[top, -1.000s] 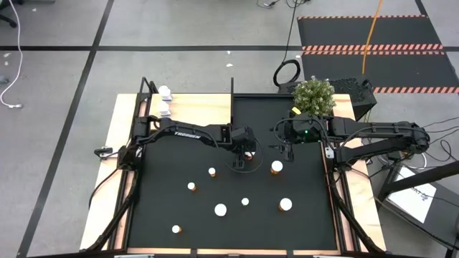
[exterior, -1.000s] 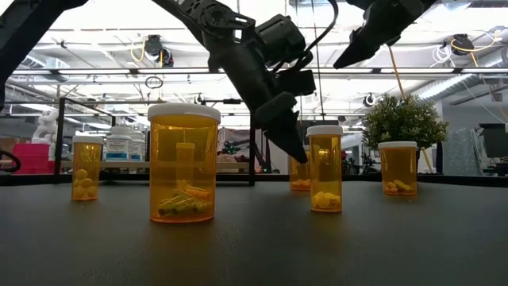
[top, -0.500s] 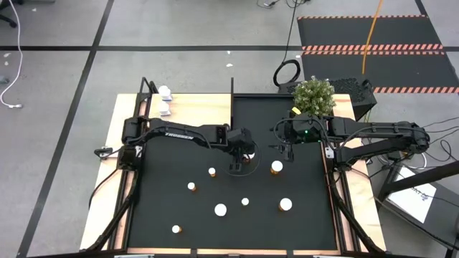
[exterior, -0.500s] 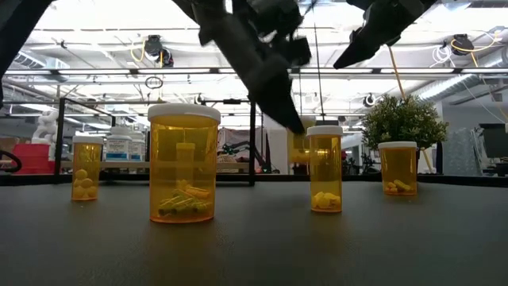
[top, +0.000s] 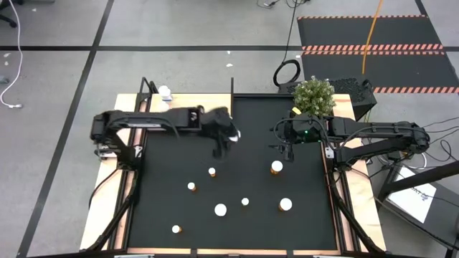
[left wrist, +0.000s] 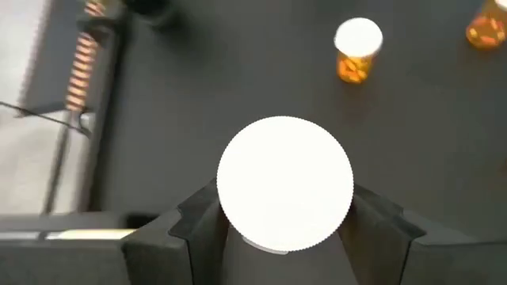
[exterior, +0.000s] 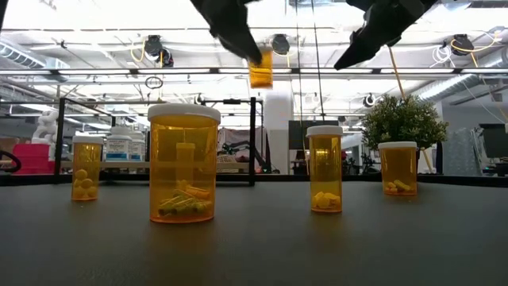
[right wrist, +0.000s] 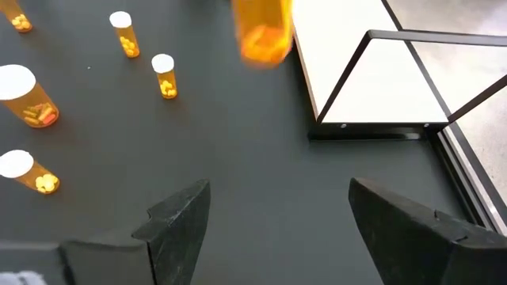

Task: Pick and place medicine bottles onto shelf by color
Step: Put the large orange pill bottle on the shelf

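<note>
The left tool (left wrist: 285, 229) was clamped on a white-capped orange medicine bottle (exterior: 260, 67), held high above the black tabletop (top: 237, 193), presumably to clear the light-wood shelf (top: 193, 104) posts. The right tool (right wrist: 277, 218) waited, fingers spread and empty.

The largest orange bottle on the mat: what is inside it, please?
Through the clear wall of the largest orange bottle, several long yellowish capsules lie at the bottom; the upper part looks empty. The white cap hides anything directly beneath it, and their number cannot be told.
</note>
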Robot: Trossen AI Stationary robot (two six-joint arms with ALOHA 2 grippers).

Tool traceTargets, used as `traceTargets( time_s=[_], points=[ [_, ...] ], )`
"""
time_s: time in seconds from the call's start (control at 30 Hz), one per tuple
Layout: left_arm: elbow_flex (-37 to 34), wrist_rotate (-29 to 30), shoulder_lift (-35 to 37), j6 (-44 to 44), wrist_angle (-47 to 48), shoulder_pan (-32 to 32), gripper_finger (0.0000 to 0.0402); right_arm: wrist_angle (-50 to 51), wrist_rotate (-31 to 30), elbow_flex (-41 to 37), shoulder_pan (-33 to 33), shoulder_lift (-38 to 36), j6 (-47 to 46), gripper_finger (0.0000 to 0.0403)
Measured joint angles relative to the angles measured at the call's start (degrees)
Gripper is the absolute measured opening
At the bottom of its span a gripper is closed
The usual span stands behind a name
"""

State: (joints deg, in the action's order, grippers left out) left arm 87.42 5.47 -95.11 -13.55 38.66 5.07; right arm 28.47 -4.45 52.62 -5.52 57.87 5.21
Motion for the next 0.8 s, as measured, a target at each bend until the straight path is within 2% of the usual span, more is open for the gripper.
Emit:
traceTargets(
  time_s=[0.17, 0.37, 0.8],
  points=[
    [0.0, 2.8, 7.3, -0.4, 3.9, 2.7, 0.0211, 0.0, 0.0, 0.0, 0.0, 0.0, 0.0, 0.0297],
    [0.0, 5.6, 13.6, -1.1, 8.8, 9.5, 0.0211, -0.4, 0.0, 0.0, 0.0, 0.0, 0.0, 0.0297],
    [-0.7, 4.6, 15.3, 0.2, 10.5, 30.3, 0.0211, -0.8, 0.0, 0.0, 0.0, 0.0, 0.3, 0.0297]
  ],
)
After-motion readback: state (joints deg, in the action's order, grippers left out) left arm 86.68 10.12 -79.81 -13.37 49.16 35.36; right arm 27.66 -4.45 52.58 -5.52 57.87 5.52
